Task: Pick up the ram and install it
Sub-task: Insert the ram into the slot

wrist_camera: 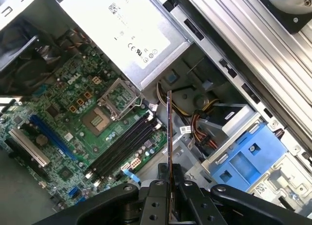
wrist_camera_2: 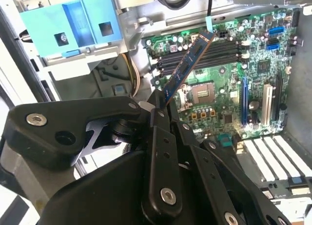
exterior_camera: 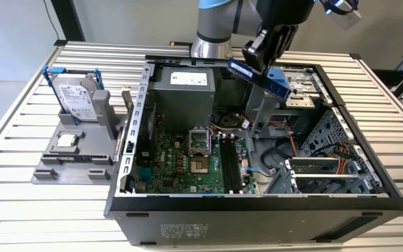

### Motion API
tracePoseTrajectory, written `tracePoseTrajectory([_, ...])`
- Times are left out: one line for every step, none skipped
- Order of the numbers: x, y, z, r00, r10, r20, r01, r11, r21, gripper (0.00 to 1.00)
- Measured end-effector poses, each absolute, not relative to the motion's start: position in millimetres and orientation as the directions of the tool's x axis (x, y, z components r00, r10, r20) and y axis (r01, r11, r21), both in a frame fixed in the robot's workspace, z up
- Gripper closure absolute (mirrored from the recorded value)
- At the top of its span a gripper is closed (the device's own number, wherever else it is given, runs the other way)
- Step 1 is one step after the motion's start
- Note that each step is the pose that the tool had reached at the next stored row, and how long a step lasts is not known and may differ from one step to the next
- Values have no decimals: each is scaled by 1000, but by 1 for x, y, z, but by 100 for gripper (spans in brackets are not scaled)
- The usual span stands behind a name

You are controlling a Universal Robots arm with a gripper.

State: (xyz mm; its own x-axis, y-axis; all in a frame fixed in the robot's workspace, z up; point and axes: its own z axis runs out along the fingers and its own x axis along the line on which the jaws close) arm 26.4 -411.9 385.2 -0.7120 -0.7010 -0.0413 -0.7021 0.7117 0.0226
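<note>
Gripper (wrist_camera_2: 157, 104), pinching the ram (wrist_camera_2: 187, 64) over the motherboard (wrist_camera_2: 229, 105), looks mid-carry; seating it needs its edge aligned with a slot (wrist_camera_2: 226, 48).

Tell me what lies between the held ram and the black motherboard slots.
Only open air: in the second wrist view the ram, gripped by the claw, hangs clear above the slots.

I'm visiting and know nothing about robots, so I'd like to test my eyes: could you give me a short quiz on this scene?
1. True or false: the ram is already seated in the motherboard slots.
2. What is the gripper holding? A a cable; B the ram; C a fan.
3. Fill in: the hard drive stands outside the computer case, toward the exterior view's ____.
Key: 1 false; 2 B; 3 left.
</note>
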Motion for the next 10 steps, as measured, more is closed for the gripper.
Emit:
tracePoseTrajectory([26,-412,385,-717,-695,-41,-696,717,23,100])
tracePoseTrajectory([26,-412,385,-723,-689,-41,-690,723,23,100])
tracePoseTrajectory([26,-412,385,-729,-684,-41,-685,728,23,100])
tracePoseTrajectory([26,-412,385,-734,-678,-41,-679,733,23,100])
tracePoseTrajectory([26,-412,385,-739,-673,-41,-674,739,23,100])
tracePoseTrajectory([26,-412,385,-744,-667,-41,-668,744,23,100])
tracePoseTrajectory([26,-412,385,-748,-662,-41,-663,748,23,100])
tracePoseTrajectory([26,-412,385,-753,-657,-41,-658,753,23,100])
tracePoseTrajectory([26,-412,385,-758,-651,-41,-652,758,23,100])
tracePoseTrajectory([26,-412,385,-762,-646,-41,-647,762,23,100])
